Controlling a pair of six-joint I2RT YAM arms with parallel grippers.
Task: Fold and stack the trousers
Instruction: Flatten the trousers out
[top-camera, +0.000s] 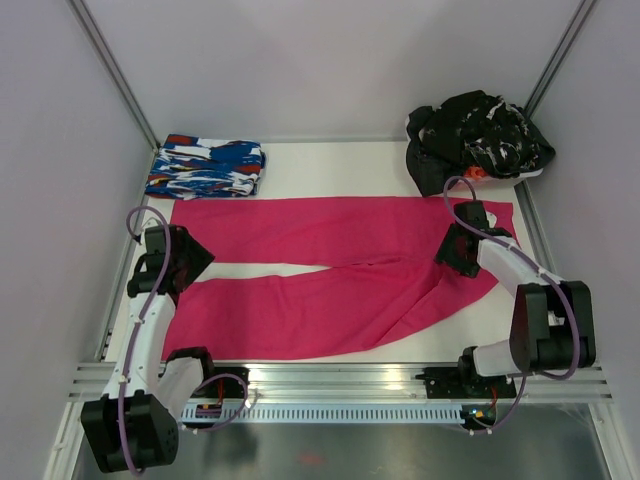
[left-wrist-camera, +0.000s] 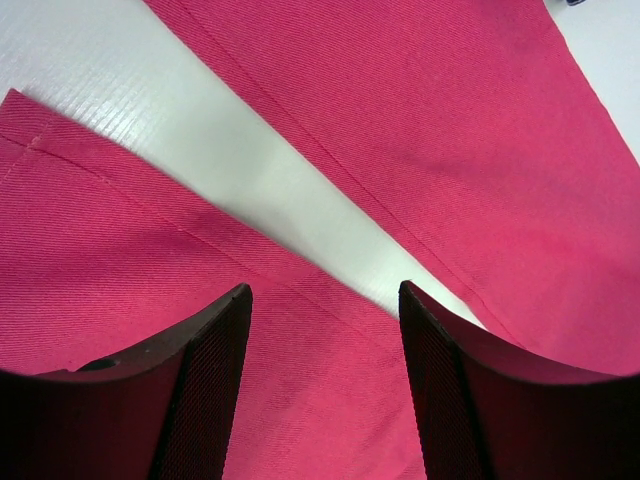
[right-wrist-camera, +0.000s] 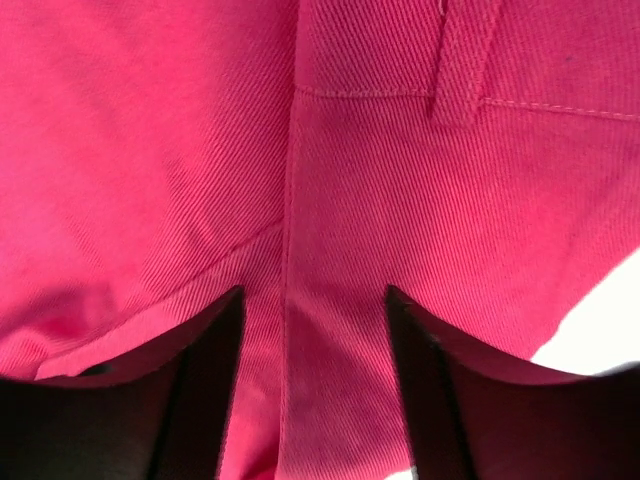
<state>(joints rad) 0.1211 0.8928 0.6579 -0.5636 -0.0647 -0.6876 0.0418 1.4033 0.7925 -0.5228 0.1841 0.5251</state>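
The magenta-pink trousers (top-camera: 330, 270) lie spread flat across the table, waist at the right, the two legs running left with a narrow white gap between them. My left gripper (top-camera: 185, 262) is open over the leg ends at the left; in the left wrist view its fingers (left-wrist-camera: 215, 380) straddle the near leg's cloth (left-wrist-camera: 120, 260). My right gripper (top-camera: 455, 250) is open over the waist; in the right wrist view it sits above the centre seam (right-wrist-camera: 290, 300) below a belt loop (right-wrist-camera: 455, 70). Neither holds cloth.
A folded blue, white and red patterned garment (top-camera: 205, 167) lies at the back left. A heap of black clothes with white flecks (top-camera: 475, 140) sits at the back right. Metal frame posts rise at both back corners, and a rail runs along the near edge (top-camera: 340, 378).
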